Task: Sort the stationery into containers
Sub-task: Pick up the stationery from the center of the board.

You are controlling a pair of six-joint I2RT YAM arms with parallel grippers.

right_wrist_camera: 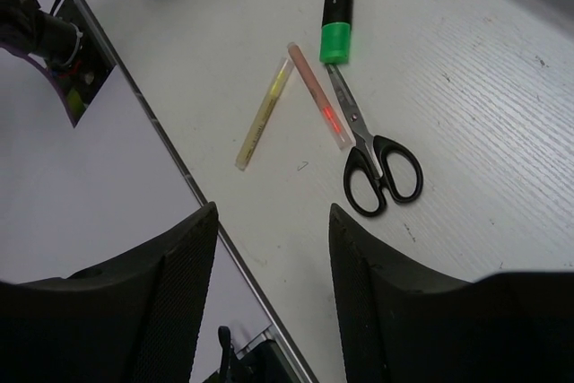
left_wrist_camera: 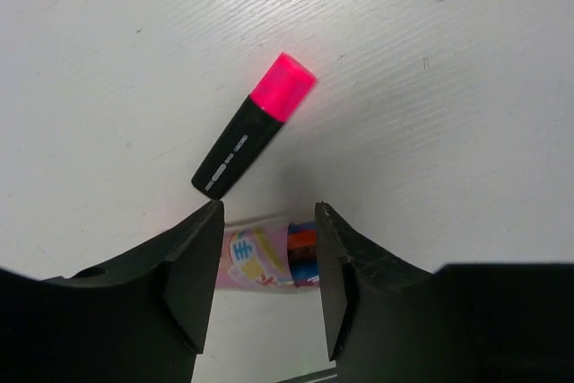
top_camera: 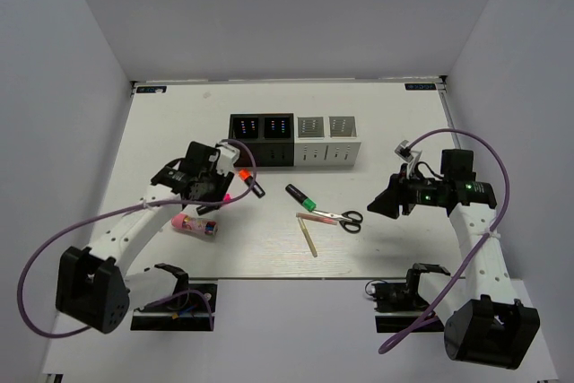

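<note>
Where the holders point(top_camera: 316, 155) join — two black, two white — dots show inside.

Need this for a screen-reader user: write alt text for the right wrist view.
Black-handled scissors lie on a white table, beside a thin pink stick and a pale stick, with a green-capped black highlighter beyond them. The right hand hovers open and empty in the foreground.
</note>
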